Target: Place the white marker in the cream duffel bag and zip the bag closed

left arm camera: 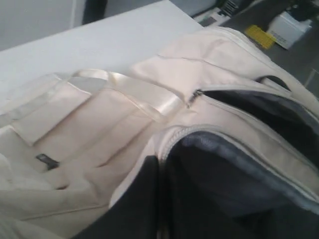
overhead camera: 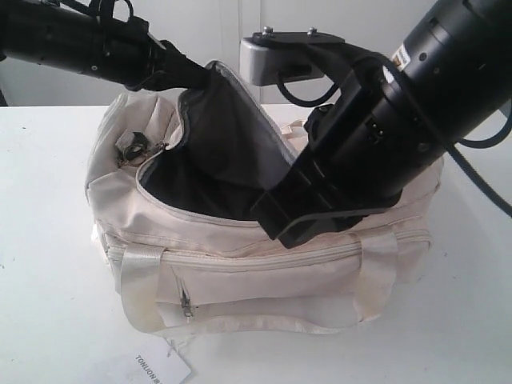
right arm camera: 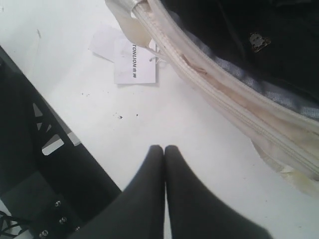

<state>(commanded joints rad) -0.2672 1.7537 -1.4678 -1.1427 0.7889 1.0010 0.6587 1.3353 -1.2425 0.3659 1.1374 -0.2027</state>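
The cream duffel bag (overhead camera: 264, 280) stands on the white table with its curved zip flap (overhead camera: 228, 120) lifted, showing dark lining. My left gripper (overhead camera: 186, 76) reaches in from the upper left and is shut on the flap's zip edge (left arm camera: 160, 169), holding it up. The right gripper (overhead camera: 272, 218) hangs over the bag's front rim. In the right wrist view it is shut with nothing between its fingertips (right arm camera: 164, 148), above bare table beside the bag's front side (right arm camera: 239, 109). The white marker is not in view in any frame.
A white printed paper tag (overhead camera: 156, 370) lies on the table in front of the bag, also seen in the right wrist view (right arm camera: 134, 62). A pale strap handle (overhead camera: 140, 280) hangs down the bag's front. The table's near edge meets dark framework (right arm camera: 30, 174).
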